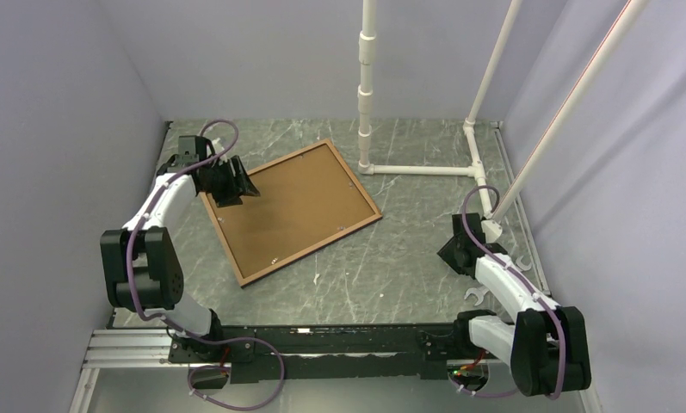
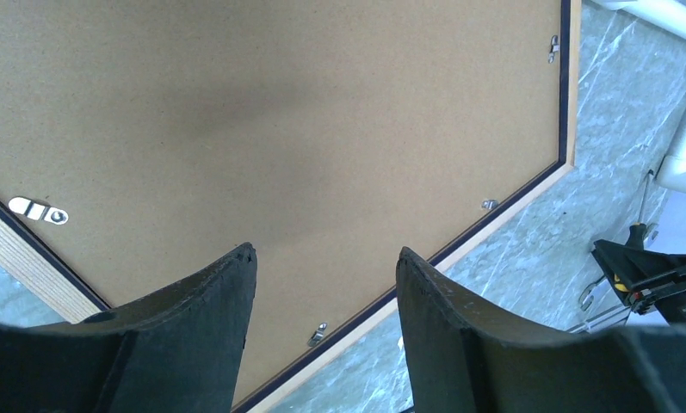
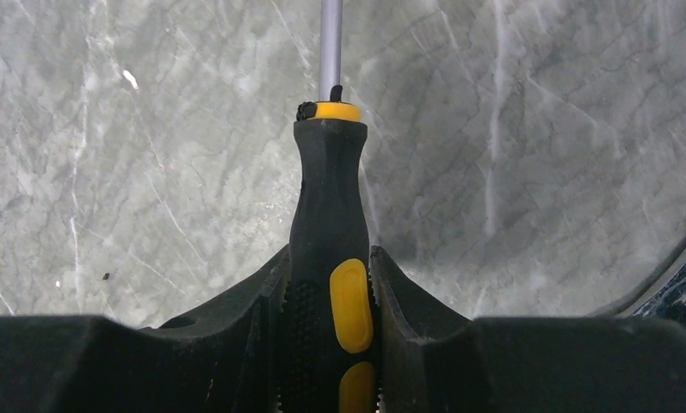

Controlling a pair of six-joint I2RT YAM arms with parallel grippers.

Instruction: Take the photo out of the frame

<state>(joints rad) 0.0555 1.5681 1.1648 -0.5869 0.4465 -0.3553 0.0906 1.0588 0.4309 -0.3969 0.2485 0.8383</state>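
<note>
The frame (image 1: 312, 249) lies face down on the marbled table, its thin navy border (image 2: 565, 86) running round the photo's brown hardboard back (image 1: 292, 206). The printed side is hidden. Small metal clips (image 2: 319, 334) sit along the inner edge of the back (image 2: 322, 112). My left gripper (image 1: 240, 188) hovers over the frame's left corner, open, with nothing between its fingers (image 2: 326, 252). Off to the right, apart from the frame, my right gripper (image 1: 453, 249) is shut on a black and yellow screwdriver (image 3: 326, 189), whose shaft points away over bare table (image 3: 330, 254).
A white PVC pipe stand (image 1: 417, 169) rises just beyond the frame's far corner. Metal wrenches (image 1: 477, 297) lie beside the right arm. Grey walls close in the table on three sides.
</note>
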